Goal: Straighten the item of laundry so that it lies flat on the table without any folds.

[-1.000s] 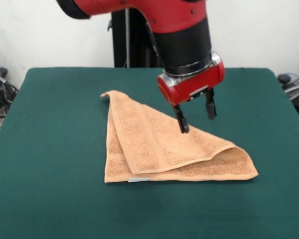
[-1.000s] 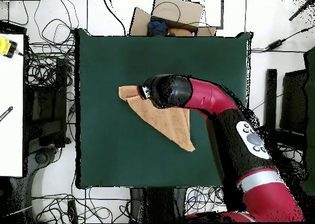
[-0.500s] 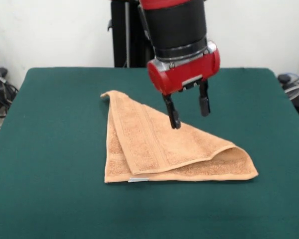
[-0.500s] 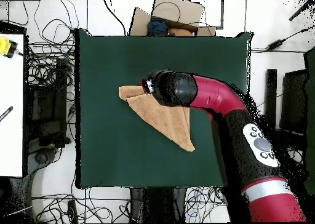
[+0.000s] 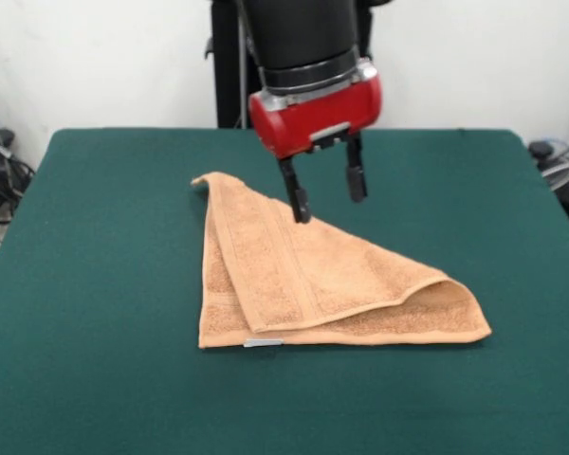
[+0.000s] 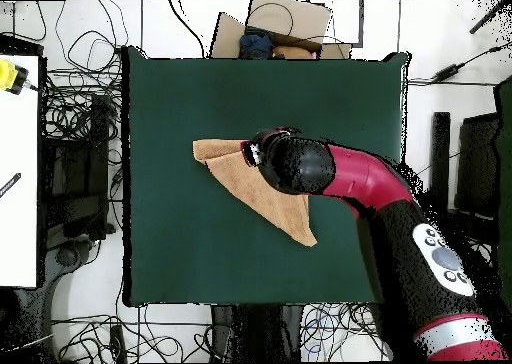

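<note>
The orange-tan towel (image 5: 303, 275) lies on the green table (image 5: 95, 284), folded over on the diagonal into a triangle, with a small white tag (image 5: 264, 342) at its front edge. It also shows in the overhead view (image 6: 250, 185). My gripper (image 5: 327, 190) is open and empty, hanging above the towel's front edge near the middle of the table. In the overhead view the red arm (image 6: 340, 175) hides the gripper and part of the towel.
Cables and boxes lie on the floor around the table (image 6: 160, 100) in the overhead view. A white bench (image 6: 18, 170) stands at the left. The black pedestal (image 5: 232, 66) is behind the table's far edge.
My gripper has risen and moved left in the front view and toward the far side, staying open. The towel has not moved.
</note>
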### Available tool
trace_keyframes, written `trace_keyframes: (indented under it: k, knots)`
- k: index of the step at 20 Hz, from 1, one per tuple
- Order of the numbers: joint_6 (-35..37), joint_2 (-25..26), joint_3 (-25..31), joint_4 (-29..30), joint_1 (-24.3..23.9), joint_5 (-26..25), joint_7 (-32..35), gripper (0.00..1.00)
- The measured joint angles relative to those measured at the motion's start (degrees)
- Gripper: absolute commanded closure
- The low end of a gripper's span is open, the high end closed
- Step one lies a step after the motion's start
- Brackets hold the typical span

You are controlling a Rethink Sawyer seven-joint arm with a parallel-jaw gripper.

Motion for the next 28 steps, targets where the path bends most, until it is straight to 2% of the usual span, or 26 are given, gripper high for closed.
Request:
trace_keyframes:
  k: [2,6,17,28]
  knots:
    - [0.00,0.98,0.67,1.05,-1.85,0.00,0.00,0.00]
    - [0.00,2.23,0.44,2.24,-2.34,-0.02,0.00,0.00]
    - [-0.01,1.51,0.42,3.49,-0.02,0.00,0.00,0.00]
    - [-0.01,1.31,0.42,3.50,0.02,0.00,0.00,0.00]
